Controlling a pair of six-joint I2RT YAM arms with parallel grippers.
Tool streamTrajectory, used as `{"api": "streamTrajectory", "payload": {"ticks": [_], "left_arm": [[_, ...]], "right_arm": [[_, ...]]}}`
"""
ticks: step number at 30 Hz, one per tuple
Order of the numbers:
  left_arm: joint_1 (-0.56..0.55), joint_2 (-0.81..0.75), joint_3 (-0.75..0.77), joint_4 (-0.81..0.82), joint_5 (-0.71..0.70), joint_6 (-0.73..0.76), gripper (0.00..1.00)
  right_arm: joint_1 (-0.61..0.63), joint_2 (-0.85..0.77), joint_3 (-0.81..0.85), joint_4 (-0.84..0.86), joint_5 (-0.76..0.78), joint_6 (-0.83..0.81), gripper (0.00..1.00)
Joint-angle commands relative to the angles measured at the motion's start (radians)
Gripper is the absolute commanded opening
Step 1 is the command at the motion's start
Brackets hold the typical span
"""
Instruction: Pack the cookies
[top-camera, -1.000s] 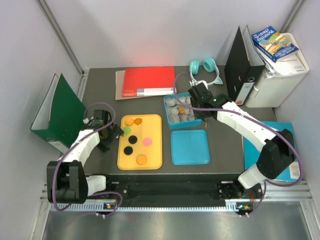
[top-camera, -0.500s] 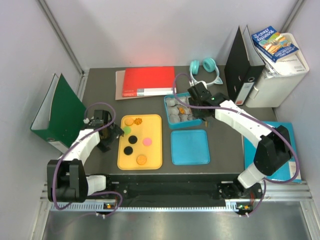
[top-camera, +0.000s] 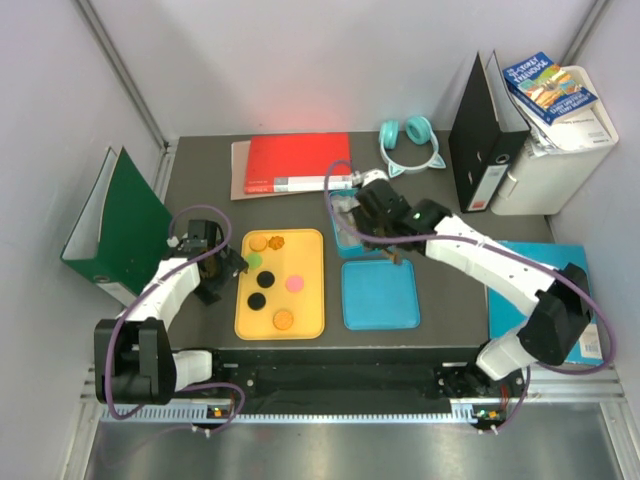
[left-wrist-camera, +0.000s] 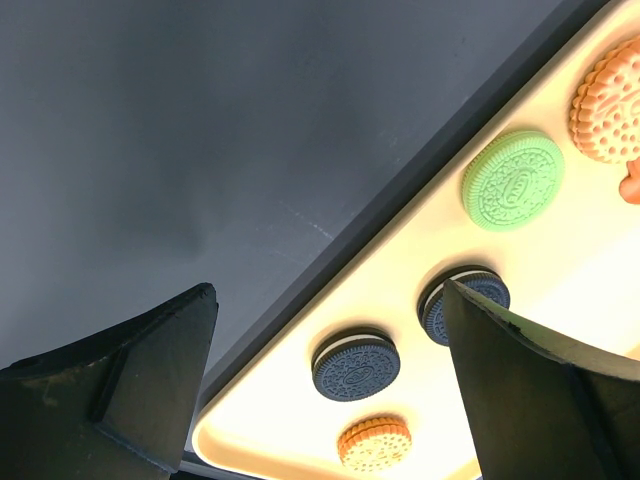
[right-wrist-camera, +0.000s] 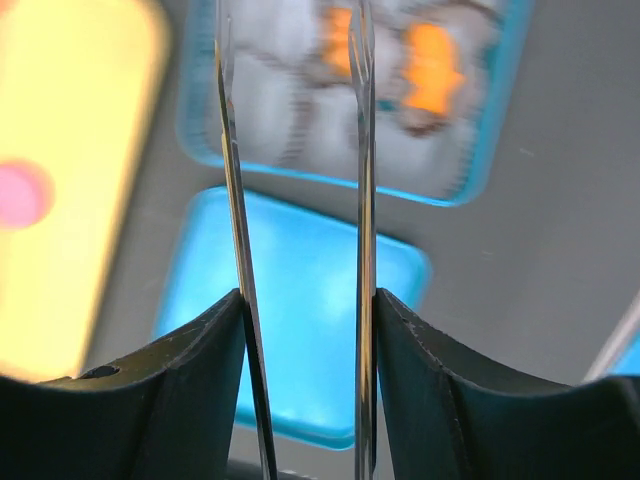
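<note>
Now bent over teal box (right-wrist-camera: 497, 120), right fingers (top-camera: 355, 222) part-open, holding tongs. Left fingers (top-camera: 225, 268) wide, empty, beside cookies (top-camera: 283, 319) on yellow tray (top-camera: 305, 310).

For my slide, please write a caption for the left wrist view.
Open left gripper at the edge of the yellow tray; one green cookie, two black cookies and orange cookies lie inside.

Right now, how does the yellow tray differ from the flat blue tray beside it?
The yellow tray holds loose cookies; the blue tray holds nothing. The yellow tray is larger and longer; the blue tray is nearly square. The yellow tray lies to the left, the blue tray to the right. Both are shallow, round-cornered and lie flat on the table.
</note>
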Motion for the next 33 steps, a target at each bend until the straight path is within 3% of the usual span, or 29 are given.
{"api": "streamTrajectory", "payload": {"ticks": [1,8,16,33], "left_arm": [[0.005,0.005,0.013,0.016,-0.012,-0.006,0.98],[0.010,-0.010,0.039,-0.034,-0.082,-0.022,0.98],[0.056,-0.014,0.003,-0.020,-0.061,-0.026,0.98],[0.059,-0.003,-0.024,0.006,-0.021,-0.029,0.98]], "right_arm": [[0.159,-0.026,0.066,0.061,-0.029,0.004,0.52],[0.312,0.089,0.115,0.089,-0.085,-0.015,0.52],[0.438,0.181,0.159,0.113,-0.147,-0.049,0.55],[0.473,0.356,0.279,0.093,-0.127,-0.100,0.55]]}}
